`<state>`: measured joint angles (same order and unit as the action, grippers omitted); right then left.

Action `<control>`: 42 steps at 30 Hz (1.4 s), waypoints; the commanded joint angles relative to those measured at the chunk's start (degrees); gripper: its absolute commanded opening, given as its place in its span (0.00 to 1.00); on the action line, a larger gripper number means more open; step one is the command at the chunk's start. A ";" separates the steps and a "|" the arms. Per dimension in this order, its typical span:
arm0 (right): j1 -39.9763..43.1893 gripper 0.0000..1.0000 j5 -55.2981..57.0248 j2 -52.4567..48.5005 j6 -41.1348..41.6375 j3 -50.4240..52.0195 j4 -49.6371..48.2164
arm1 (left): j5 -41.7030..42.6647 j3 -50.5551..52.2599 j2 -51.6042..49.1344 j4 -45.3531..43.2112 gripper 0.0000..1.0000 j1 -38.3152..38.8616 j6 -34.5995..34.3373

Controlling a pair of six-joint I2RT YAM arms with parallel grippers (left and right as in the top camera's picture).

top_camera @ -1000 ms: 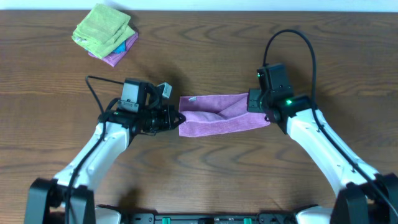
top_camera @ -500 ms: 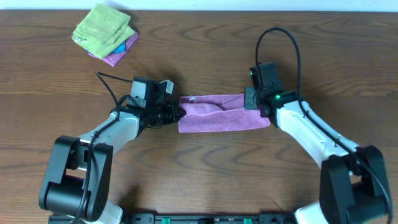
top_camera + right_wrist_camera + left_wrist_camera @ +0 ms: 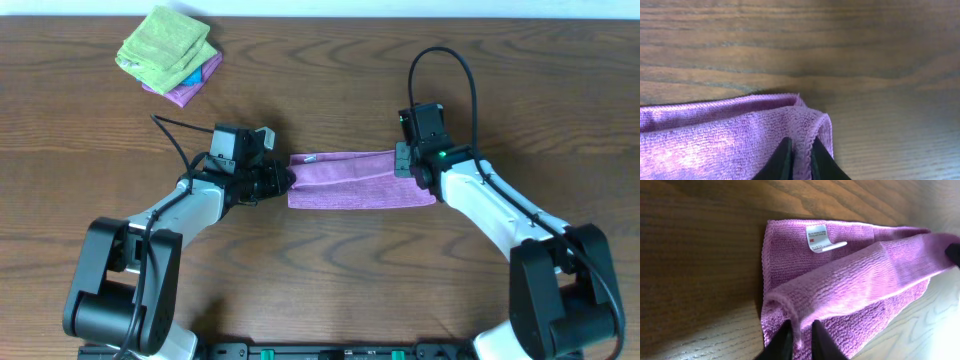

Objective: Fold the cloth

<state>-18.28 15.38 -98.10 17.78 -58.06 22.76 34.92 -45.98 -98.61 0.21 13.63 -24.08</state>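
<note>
Two ends pinched: left gripper (image 3: 801, 332) jaws nearly closed on cloth (image 3: 360, 181) fold, right gripper (image 3: 800, 150) likewise at opposite end. Cloth lies on table (image 3: 330, 265) as strip between them. I judge it light, limp, grippy; hold corners, edges.

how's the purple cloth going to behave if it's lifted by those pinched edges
Probably floppy: the cloth drapes in a soft fold between the left pincer and right pincer, so its middle would likely sag. The fuzzy weave looks grippy, unlikely to slip.
</note>
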 commanded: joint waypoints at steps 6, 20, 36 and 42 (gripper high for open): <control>-0.44 0.32 1.38 0.07 0.63 -0.04 7.61 | 1.62 -0.50 -0.70 2.93 0.36 -5.07 0.94; -0.42 0.77 -5.55 13.31 3.72 -0.04 9.86 | 11.41 -11.13 1.88 10.14 0.06 -6.05 -1.16; 12.66 0.85 -25.55 6.82 5.90 0.13 8.48 | -5.60 -11.19 -5.79 10.51 0.06 8.50 1.42; 12.63 0.84 -28.33 2.32 5.73 0.13 6.73 | -7.19 -11.19 -9.53 10.49 0.06 8.52 1.38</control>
<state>-5.96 -10.41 -94.63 24.10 -58.06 29.87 29.61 -56.25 -107.50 10.50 22.04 -23.90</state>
